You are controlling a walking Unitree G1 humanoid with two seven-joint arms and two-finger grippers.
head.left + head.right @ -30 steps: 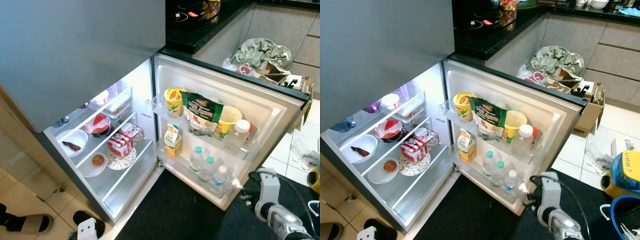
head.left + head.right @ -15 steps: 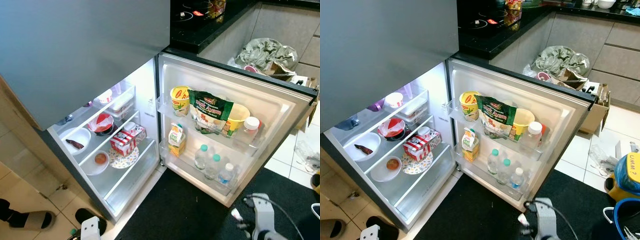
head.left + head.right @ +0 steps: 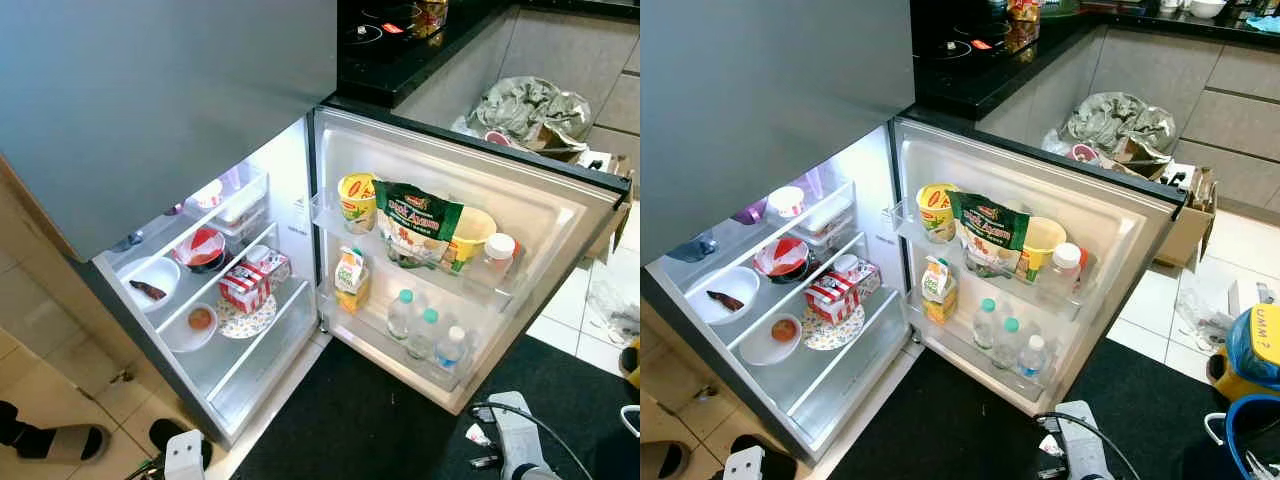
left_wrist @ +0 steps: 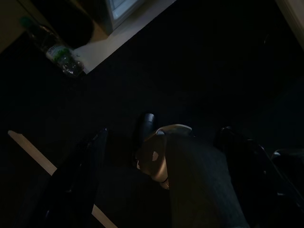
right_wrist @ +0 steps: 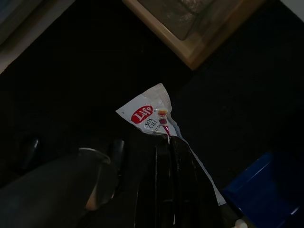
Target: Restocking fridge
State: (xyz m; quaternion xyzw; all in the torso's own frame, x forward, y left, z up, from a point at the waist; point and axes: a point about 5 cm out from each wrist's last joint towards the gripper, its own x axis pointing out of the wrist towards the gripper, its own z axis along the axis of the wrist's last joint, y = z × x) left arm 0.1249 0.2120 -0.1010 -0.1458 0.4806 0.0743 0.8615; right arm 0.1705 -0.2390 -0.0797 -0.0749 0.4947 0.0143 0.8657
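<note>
The fridge's lower door (image 3: 540, 215) stands wide open, its lit shelves (image 3: 215, 300) on the left. The door racks hold a yellow tub (image 3: 355, 200), a green snack bag (image 3: 418, 225), a juice carton (image 3: 348, 280) and three water bottles (image 3: 425, 330). My right arm (image 3: 518, 448) is low in front of the door over the black mat. In the right wrist view my right gripper (image 5: 167, 142) is shut on a white chili sauce sachet (image 5: 146, 114). My left gripper (image 4: 164, 132) hangs open over the dark mat, nothing between its fingers.
Bowls and a red-and-white box (image 3: 243, 288) fill the inner shelves. A water bottle (image 4: 59, 52) lies on the floor beside the mat. A stuffed bin bag (image 3: 530, 105) and a cardboard box sit behind the door. A person's sandalled feet (image 3: 50, 440) are at the lower left.
My right arm has dropped lower and drawn back from the door's bottom corner. The head camera has shifted a little; the fridge contents stay put.
</note>
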